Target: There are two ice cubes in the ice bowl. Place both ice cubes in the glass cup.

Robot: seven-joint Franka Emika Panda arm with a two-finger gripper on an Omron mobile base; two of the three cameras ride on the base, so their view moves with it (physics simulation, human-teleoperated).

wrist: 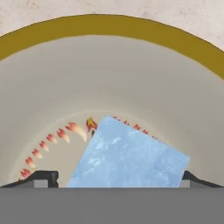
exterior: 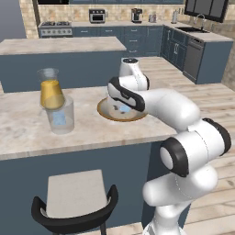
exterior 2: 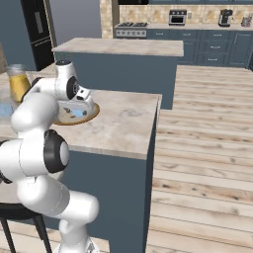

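Ice cube (wrist: pixel 129 155): lies in ice bowl (wrist: pixel 109 26), squarely between the fingertips (wrist: pixel 43 178) of the pincer (wrist: pixel 116 179); jaws spread wide either side, not yet gripping.

The left base view is looking forward and down from behind the arm's left, taking in the counter (exterior: pixel 27 128); the right base view is looking from behind its right, sharing the ice bowl (exterior 2: pixel 91 114) and counter; the hand view is pointing down, very close, into the ice bowl (wrist: pixel 109 26) over an ice cube (wrist: pixel 129 157).
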